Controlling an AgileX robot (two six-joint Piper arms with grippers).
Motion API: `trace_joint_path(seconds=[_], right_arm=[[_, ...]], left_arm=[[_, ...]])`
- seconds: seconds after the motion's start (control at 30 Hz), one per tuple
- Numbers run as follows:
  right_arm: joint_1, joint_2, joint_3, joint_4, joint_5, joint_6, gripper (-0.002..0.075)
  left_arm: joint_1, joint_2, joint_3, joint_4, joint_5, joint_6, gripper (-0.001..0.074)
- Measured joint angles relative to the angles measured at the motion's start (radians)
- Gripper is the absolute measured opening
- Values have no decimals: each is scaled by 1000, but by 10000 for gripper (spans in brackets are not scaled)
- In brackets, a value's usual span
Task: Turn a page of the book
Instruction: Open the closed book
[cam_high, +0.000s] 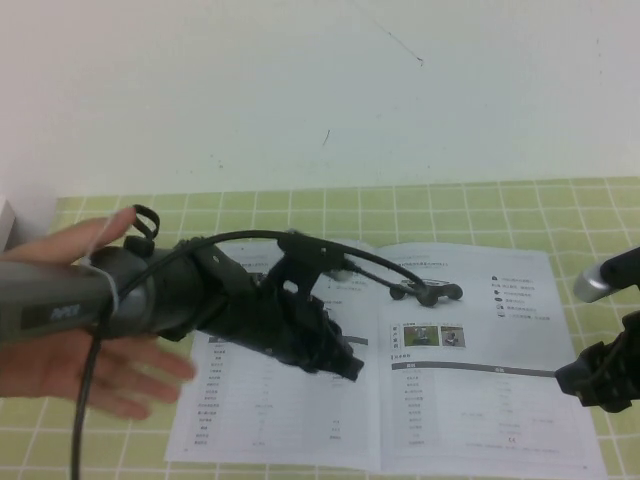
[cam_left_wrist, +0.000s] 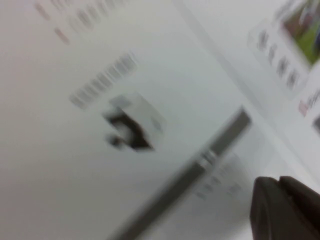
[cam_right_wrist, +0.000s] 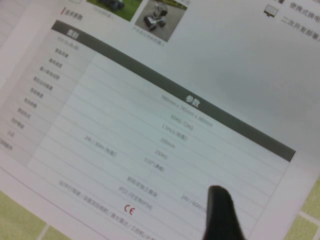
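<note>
The book lies open and flat on the green checked tablecloth, its spine running away from the robot, with 2 leaves spread to either side of it. The page on the right of the spine, carrying 2 small vehicle photos and a dark-headed spec table, lies directly under and beside the right gripper, which hangs at that page's outer edge, level with the table's dark header bar. That makes the right arm the nearer one to a free edge; a turn would carry the leaf from this edge toward the spine.

In the right wrist view, 1 dark fingertip shows just above the lower rows of the spec table, near the CE mark; whether it touches the paper, and how wide the right claw stands, cannot be told.

The left gripper reaches over the leaf left of the spine, its tip close to the spine. Its jaws are shut, and nothing is visibly held. A person's hand rests under and behind the left arm, off the book's left edge.
</note>
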Motion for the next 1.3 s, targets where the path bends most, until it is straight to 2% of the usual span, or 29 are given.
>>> trace_joint_path(seconds=[0.17, 0.4, 0.67, 0.87, 1.1, 1.3], right_arm=[[0, 0, 0, 0, 0, 0, 409], [0, 0, 0, 0, 0, 0, 409], [0, 0, 0, 0, 3, 0, 409], [0, 0, 0, 0, -14, 0, 412], [0, 0, 0, 0, -25, 0, 510], [0, 0, 0, 0, -29, 0, 525]], left_arm=[[0, -102, 0, 33, -87, 10, -4], [0, -217, 5, 41, -110, 18, -4], [0, -234, 55, 45, -138, 18, -4], [0, -198, 59, -10, -88, 39, -4], [-6, -124, 60, -34, -84, 84, -4], [-11, -86, 60, -44, -87, 94, -4]])
